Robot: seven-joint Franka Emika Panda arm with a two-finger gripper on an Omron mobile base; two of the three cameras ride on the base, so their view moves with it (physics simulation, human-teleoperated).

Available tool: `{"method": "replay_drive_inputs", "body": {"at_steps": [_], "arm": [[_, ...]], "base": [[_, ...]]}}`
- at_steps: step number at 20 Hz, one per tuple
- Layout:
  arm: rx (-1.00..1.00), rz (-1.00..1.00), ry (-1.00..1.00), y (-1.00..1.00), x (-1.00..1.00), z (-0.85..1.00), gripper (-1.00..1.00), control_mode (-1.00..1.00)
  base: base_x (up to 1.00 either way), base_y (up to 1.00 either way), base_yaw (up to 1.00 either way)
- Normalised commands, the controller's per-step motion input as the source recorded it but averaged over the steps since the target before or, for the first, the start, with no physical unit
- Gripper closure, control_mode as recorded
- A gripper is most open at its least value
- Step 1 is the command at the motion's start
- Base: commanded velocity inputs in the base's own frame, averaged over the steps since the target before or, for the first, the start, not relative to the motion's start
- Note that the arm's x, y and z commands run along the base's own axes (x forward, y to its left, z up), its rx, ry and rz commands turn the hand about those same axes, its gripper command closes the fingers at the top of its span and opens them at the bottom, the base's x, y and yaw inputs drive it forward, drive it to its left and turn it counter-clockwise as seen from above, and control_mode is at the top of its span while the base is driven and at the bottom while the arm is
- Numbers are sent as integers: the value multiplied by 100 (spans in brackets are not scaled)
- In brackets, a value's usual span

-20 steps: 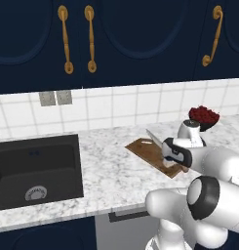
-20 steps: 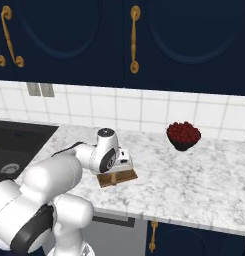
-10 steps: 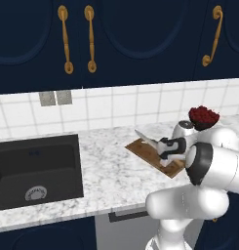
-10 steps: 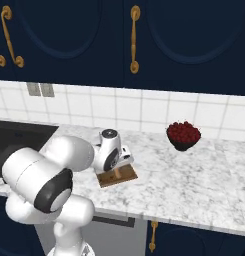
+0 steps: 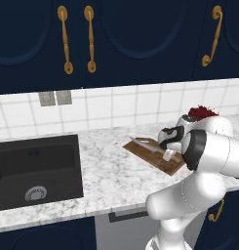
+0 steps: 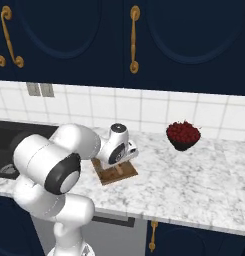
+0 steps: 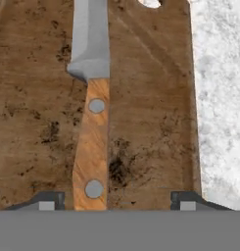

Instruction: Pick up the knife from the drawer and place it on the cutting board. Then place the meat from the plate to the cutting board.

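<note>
The knife [image 7: 92, 147], wooden handle and grey blade, lies flat on the brown cutting board [image 7: 151, 98]. My gripper [image 7: 119, 202] hangs open just above the handle. The handle sits close to the left fingertip [image 7: 49, 201], and a wide gap separates it from the other. In the left base view the gripper [image 5: 168, 152] points down at the cutting board [image 5: 150, 155], and the knife blade [image 5: 140, 142] sticks out to the left. From the right base, my hand covers much of the cutting board [image 6: 114, 175]. The drawer, the plate and the meat are out of view.
A dark bowl of red berries [image 6: 183, 135] stands on the marble counter [image 6: 204, 185] to the right of the board, near the tiled wall. A black sink [image 5: 35, 168] is set in the counter to the left. Navy cabinet doors with gold handles hang above.
The gripper has lowered the knife onto the cutting board and opened, letting it go. The knife, held tilted a second ago, now lies flat.
</note>
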Motion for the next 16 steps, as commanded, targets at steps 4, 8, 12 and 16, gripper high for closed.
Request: {"method": "replay_drive_inputs", "body": {"at_steps": [4,8,12,16], "arm": [[0,1,-22,0,-75,34,-100,-100],[0,0,-23,8,-45,75,-100,-100],[0,-15,-11,43,-23,71,-100,-100],[12,-32,0,33,-47,64,-100,-100]], "base": [[0,0,0],[0,0,0],[0,0,0],[0,0,0]]}}
